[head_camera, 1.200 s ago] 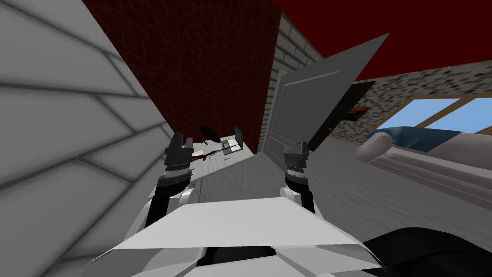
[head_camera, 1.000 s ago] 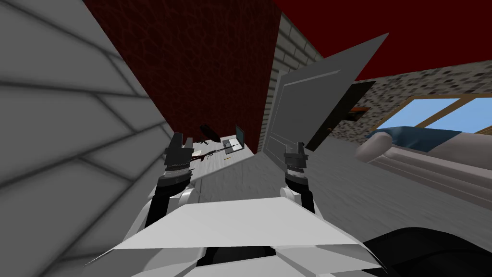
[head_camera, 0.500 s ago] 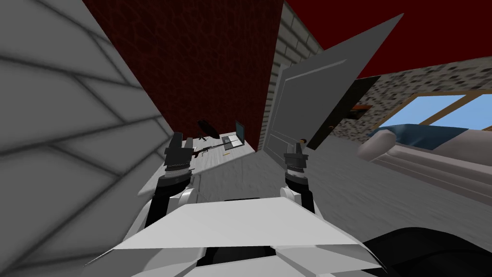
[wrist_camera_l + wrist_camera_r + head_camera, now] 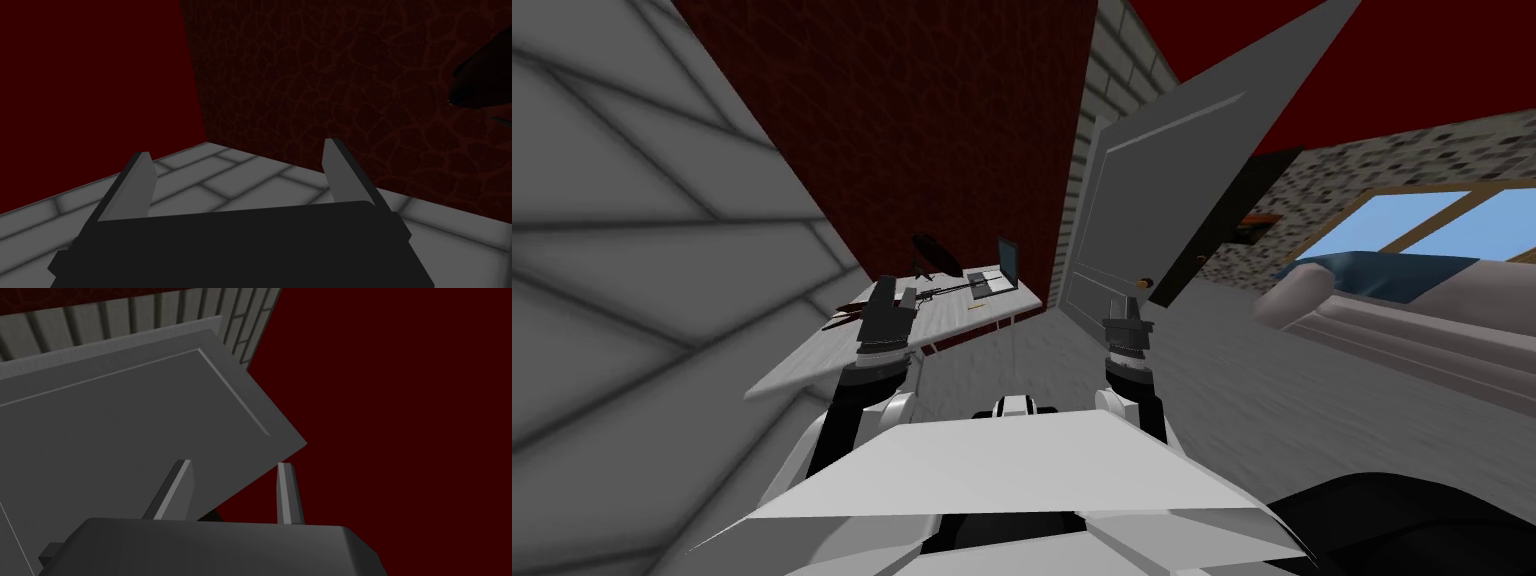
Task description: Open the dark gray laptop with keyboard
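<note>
1. Nearby, over the table's near end: left gripper (image 4: 890, 297), raised, fingers spread wide with nothing between them (image 4: 237, 152).
2. Right gripper (image 4: 1126, 306), raised level with the left and well clear of the table, in front of the grey door (image 4: 1152, 190). Its fingers are apart, the gap narrower than the left's, and hold nothing (image 4: 235, 464).
3. Table (image 4: 832, 355): pale top, running away from me along the left wall.
4. Mid-table: one long thin dark object (image 4: 952, 290). Beyond it, a rounded black object (image 4: 937, 255) on a thin stand. I cannot tell what either is.
5. Laptop (image 4: 996, 273): dark grey, at the table's far end on the door side, well apart from both grippers.
6. Step in hand, as I judge it: the approach, with no contact made. The next move calls for driving closer along the table until the laptop is within reach, then bringing one gripper to the lid's free edge.
7. Orientation: the base lies flat. The lid appears already raised, though it is too small to be sure, and it stands along the base's door-side edge facing the left wall. The hinge line, the long axis, seems to run away from me.
</note>
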